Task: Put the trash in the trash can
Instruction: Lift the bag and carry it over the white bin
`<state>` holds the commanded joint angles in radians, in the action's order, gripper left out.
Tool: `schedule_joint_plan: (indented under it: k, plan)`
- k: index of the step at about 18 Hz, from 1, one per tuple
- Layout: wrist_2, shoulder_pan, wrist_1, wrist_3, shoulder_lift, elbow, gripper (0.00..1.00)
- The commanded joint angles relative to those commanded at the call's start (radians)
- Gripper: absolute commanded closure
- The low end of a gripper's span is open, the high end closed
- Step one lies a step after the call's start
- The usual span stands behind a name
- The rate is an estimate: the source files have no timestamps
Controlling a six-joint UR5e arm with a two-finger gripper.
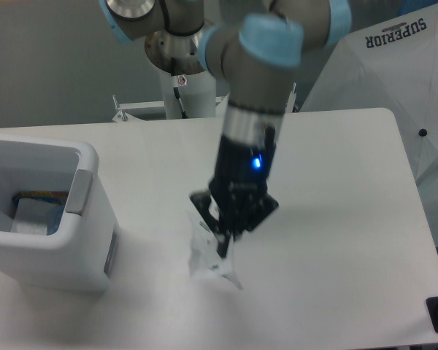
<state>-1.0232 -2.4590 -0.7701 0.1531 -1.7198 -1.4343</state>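
White trash can (55, 240) holds blurry items.

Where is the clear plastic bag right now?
The plastic bag hangs from the hand, lifted above the table near its front centre, right of the trash can.

From my remote station, the only legible text I can make out is "SUPERIOR", printed in dark capitals on the white umbrella (394, 65) standing beyond the table's far right corner.
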Motion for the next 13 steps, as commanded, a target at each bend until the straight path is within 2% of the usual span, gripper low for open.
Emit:
schedule_joint_plan:
  k: [3, 5, 9, 12, 13]
  plan:
    - [0.011, 0.032, 0.000, 0.081, 0.093, 0.003, 1.00]
    - [0.017, 0.060, 0.000, 0.088, 0.123, 0.011, 1.00]
    - [0.040, 0.153, 0.002, 0.098, 0.141, 0.040, 1.00]
    - [0.040, 0.224, 0.002, 0.097, 0.141, 0.034, 1.00]
    - [0.046, 0.270, 0.002, 0.100, 0.134, 0.031, 1.00]
